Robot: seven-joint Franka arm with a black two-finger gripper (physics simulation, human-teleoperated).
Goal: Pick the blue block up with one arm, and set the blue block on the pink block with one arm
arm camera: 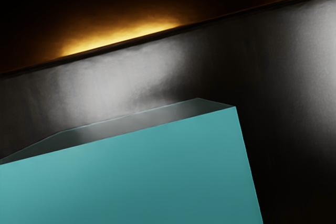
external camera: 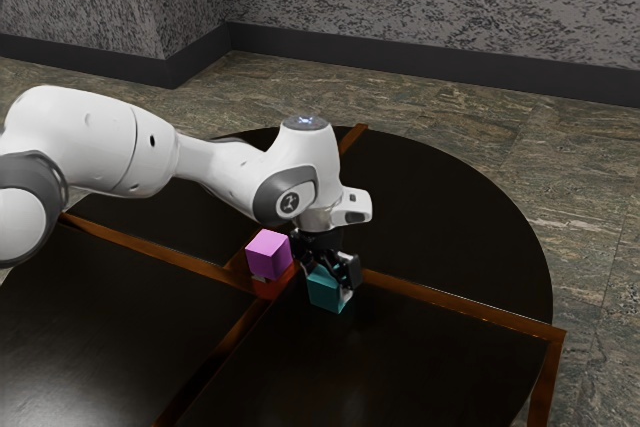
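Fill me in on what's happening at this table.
The robot arm has its jaws low over the blue block, which looks to sit on the dark table. The pink block stands just beside it, to the exterior view's left, with nothing on top yet.

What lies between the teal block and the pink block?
In the exterior view, no other object: only a narrow strip of table separates the teal block from the pink block. The gripper sits at the teal block, bordering that gap.

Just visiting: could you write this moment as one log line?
end effector low over blue block | pink block beside it, top bare | stacking not yet done
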